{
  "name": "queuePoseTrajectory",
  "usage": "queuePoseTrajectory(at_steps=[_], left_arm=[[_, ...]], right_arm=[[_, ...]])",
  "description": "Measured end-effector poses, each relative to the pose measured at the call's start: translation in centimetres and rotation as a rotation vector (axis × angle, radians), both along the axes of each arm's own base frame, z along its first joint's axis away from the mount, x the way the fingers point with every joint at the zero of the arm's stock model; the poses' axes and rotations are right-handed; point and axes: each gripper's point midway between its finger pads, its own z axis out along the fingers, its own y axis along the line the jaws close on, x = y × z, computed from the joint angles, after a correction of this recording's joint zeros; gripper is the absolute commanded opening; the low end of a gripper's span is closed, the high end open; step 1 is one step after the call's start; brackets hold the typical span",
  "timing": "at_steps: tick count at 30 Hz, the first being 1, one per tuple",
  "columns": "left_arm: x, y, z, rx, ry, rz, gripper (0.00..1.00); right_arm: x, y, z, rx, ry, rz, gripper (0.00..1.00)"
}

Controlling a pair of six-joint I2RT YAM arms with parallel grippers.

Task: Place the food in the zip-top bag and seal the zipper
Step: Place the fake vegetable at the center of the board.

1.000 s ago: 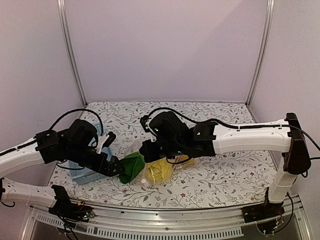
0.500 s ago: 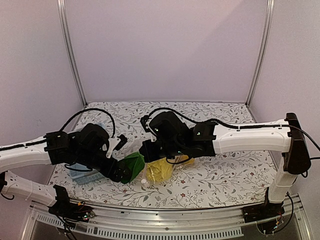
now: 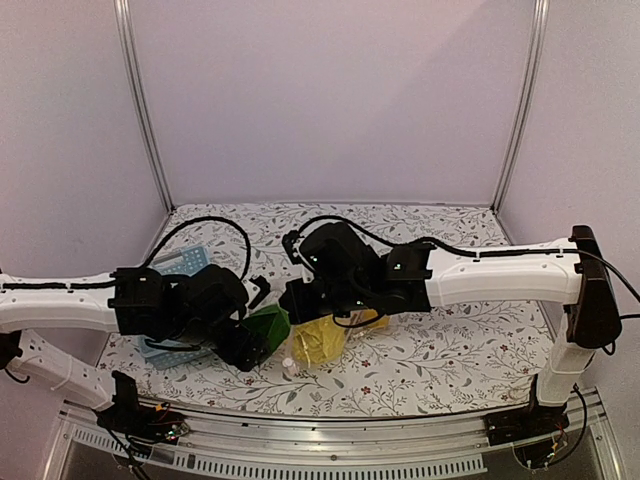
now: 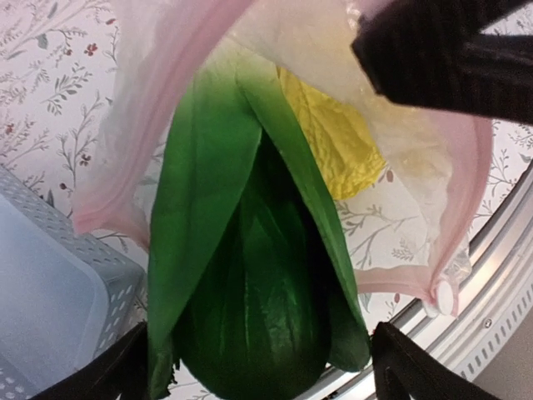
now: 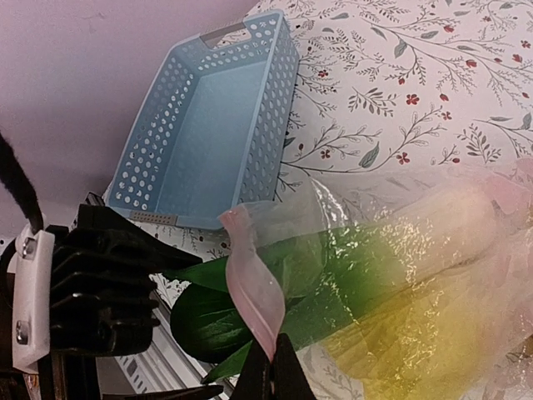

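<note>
The clear zip-top bag (image 5: 416,250) lies on the flowered table with its mouth towards the left. My right gripper (image 5: 271,371) is shut on the pink zipper (image 5: 254,292) strip and holds that edge up. The dark-green bok choy (image 4: 250,275) lies stem-first in the mouth, and its leaf end sticks out. Deeper inside is the pale-yellow napa cabbage (image 4: 329,142). My left gripper (image 4: 266,379) is open, one finger on each side of the bok choy's leaf end (image 3: 268,325). Any other food is hidden.
The light-blue slotted basket (image 5: 208,125) stands empty just left of the bag, beside my left arm (image 3: 175,300). The table's metal front rail (image 4: 491,275) runs close below the bag's mouth. A white slider tab (image 4: 445,296) hangs at the zipper's end.
My left arm has shifted slightly right at the bok choy, so its fingers now flank the leaf end. The right gripper and the bag have stayed put.
</note>
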Motion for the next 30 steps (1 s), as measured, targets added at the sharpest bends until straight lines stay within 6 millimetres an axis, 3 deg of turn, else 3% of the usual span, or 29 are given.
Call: queuePoseTrajectory(at_steps=[6, 11, 24, 30], left_arm=[[0.9, 0.6, 0.3, 0.058, -0.054, 0.045, 0.60], [0.6, 0.5, -0.2, 0.079, -0.052, 0.043, 0.56], [0.1, 0.1, -0.9, 0.099, -0.045, 0.047, 0.02], [0.9, -0.5, 1.0, 0.081, -0.094, 0.048, 0.00]], right_arm=[[0.0, -0.1, -0.3, -0.003, 0.002, -0.002, 0.00], [0.2, -0.2, -0.4, -0.005, 0.003, -0.006, 0.00], [0.2, -0.2, -0.5, -0.007, 0.003, -0.005, 0.00], [0.0, -0.1, -0.5, -0.008, 0.003, 0.012, 0.00]])
